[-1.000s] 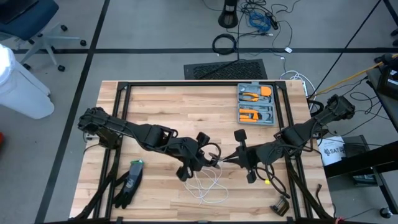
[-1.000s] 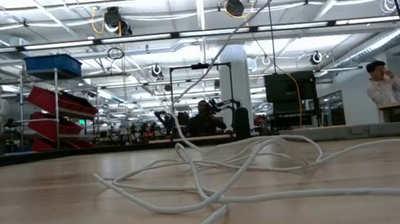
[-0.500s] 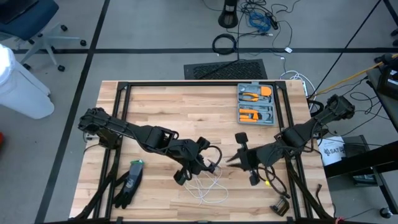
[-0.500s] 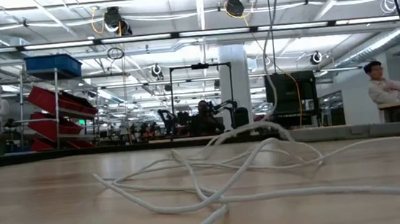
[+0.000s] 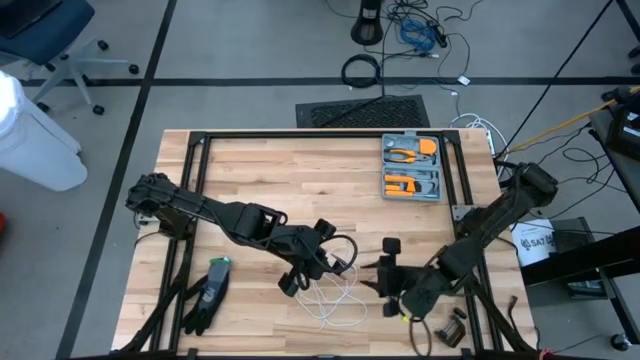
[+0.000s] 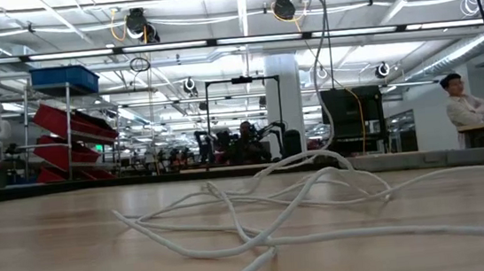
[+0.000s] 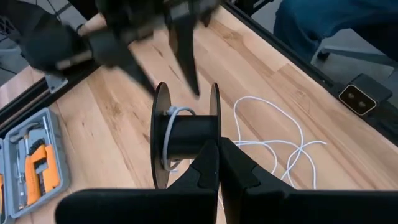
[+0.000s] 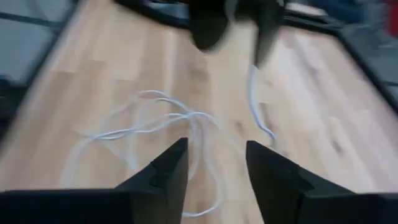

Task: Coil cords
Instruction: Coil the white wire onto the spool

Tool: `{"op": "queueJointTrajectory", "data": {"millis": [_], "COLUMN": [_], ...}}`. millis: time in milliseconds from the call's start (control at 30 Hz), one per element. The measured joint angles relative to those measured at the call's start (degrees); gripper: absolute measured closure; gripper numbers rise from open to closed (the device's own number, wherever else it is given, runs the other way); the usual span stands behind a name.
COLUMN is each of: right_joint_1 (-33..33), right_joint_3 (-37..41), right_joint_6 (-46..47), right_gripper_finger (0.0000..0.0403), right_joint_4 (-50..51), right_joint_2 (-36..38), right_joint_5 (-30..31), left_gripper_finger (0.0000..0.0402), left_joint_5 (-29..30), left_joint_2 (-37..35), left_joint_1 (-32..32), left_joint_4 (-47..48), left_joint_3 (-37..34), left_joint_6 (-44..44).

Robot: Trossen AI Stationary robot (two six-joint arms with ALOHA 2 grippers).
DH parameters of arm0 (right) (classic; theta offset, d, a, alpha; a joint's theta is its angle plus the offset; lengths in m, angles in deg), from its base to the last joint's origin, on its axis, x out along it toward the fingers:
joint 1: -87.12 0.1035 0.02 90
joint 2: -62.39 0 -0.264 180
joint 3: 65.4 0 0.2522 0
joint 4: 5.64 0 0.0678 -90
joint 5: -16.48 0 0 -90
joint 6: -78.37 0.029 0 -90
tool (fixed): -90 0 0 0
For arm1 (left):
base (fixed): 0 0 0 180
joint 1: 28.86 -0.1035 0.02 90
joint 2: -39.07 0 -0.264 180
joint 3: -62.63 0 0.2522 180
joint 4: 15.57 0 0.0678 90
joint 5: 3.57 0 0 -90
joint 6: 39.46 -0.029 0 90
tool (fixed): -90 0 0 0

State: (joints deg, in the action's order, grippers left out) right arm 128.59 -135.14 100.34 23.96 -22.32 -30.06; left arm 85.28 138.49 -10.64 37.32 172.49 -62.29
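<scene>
At lower centre of the high view, a black plastic spool [image 7: 185, 135] is clamped by the left gripper [image 5: 322, 262]. The thin white cord [image 5: 335, 298] lies loose below it. The right gripper [image 5: 379, 280], partly open, holds nothing.

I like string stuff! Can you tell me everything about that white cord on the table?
The thin white cord lies mostly in loose, tangled loops on the pale wooden table. One end is wound a turn or so around a small dark spool with two round side discs, gripped by the shut left gripper. The open right gripper hovers nearby, not touching it.
</scene>
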Motion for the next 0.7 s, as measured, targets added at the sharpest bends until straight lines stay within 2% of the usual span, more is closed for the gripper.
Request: {"op": "queueJointTrajectory", "data": {"millis": [100,233,433,567,700], "right_joint_1": [-1.2,-2.6,-5.0,-6.2,-7.3], "right_joint_3": [2.4,6.1,10.5,10.6,10.6], "right_joint_6": [1.6,1.6,-1.1,-2.9,-2.9], "right_gripper_finger": [0.0233,0.0225,0.0252,0.0267,0.0279], "right_joint_4": [-3.2,-10.8,-23.8,-27.7,-28.6], "right_joint_2": [-2.8,-5.8,-9.9,-11.9,-13.1], "right_joint_5": [4.7,7.8,7.2,4.1,5.1], "left_gripper_finger": [0.0401,0.0401,0.0401,0.0401,0.0401], "left_joint_5": [0.0,0.1,1.3,1.7,1.7], "left_joint_2": [0.0,0.0,-0.1,-0.1,-0.1], "left_joint_1": [0.6,1.2,1.4,1.4,1.4], "left_joint_4": [0.0,-0.2,-0.5,-0.5,-0.5], "left_joint_3": [0.0,0.1,0.1,0.1,0.1], "left_joint_6": [0.0,-0.5,-0.5,-0.6,-0.5]}}
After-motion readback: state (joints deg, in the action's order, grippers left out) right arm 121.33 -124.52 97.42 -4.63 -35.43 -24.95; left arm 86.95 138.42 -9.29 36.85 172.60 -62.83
